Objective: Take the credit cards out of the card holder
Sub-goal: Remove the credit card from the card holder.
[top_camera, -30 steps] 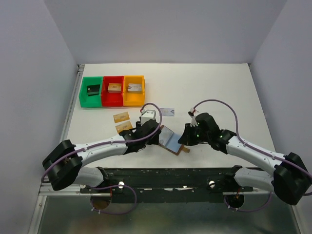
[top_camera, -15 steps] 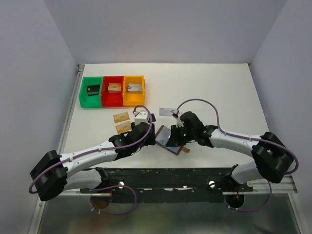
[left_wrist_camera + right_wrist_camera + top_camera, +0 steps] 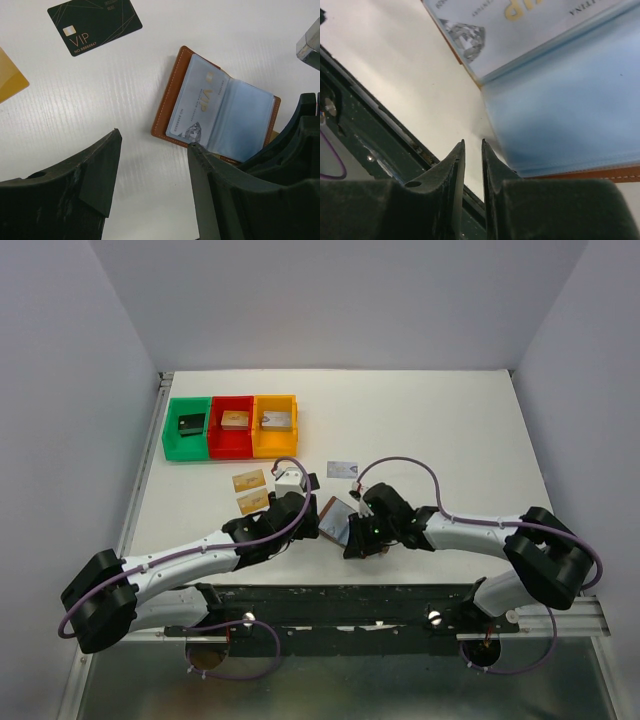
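Observation:
The card holder [image 3: 170, 97] lies open on the white table, brown leather around pale blue pockets, and it shows between the two grippers from above [image 3: 336, 518]. A whitish VIP credit card [image 3: 197, 105] sits in its left pocket [image 3: 520, 25]. My left gripper [image 3: 155, 139] is open over bare table, its right fingertip at the holder's near edge. My right gripper [image 3: 472, 144] stands a narrow slit open with nothing in it, beside the edge of the blue sleeve [image 3: 560, 100]. Two tan-gold cards [image 3: 249, 481] [image 3: 253, 502], a black VIP card [image 3: 95, 22] and a pale card [image 3: 342, 469] lie loose.
Green [image 3: 170, 430], red [image 3: 215, 430] and orange [image 3: 295, 425] bins stand in a row at the back left, each with a card inside. The dark base rail [image 3: 330, 600] runs along the table's near edge, close behind my right gripper.
My right gripper has swung left and nearer, to the holder's near right side, and its jaws have parted slightly. The holder has not moved. The left arm has drawn back slightly.

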`<state>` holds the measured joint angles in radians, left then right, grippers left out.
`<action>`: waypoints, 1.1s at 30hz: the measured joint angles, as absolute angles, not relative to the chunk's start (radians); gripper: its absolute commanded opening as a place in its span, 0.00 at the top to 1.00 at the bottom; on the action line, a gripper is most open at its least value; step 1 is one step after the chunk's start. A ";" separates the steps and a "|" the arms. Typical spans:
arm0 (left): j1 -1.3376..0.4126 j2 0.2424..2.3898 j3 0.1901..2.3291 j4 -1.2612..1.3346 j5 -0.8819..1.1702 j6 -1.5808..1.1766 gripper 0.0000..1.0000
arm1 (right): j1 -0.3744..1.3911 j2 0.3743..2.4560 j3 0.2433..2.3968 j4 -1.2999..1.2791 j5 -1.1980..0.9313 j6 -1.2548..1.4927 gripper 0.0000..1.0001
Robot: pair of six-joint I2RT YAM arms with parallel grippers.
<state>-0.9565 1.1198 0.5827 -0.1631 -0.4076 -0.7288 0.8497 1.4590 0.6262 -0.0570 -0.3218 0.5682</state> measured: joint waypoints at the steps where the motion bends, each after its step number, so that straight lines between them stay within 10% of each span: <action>1: -0.957 1.120 0.581 -0.162 -0.408 -0.729 0.32 | 0.850 1.459 0.622 -0.060 -0.314 0.568 0.73; 25: -0.956 1.120 0.581 -0.139 -0.359 -0.721 0.33 | 0.818 1.320 0.582 -0.208 -0.104 0.553 0.64; 33: -0.942 1.177 0.581 -0.005 -0.226 -0.699 0.59 | 0.818 1.153 0.588 -0.170 -0.155 0.559 0.64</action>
<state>-0.9421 1.1767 0.5812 -0.0048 -0.2264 -0.6991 0.8181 1.1526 0.5877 -0.1703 -0.1547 0.5591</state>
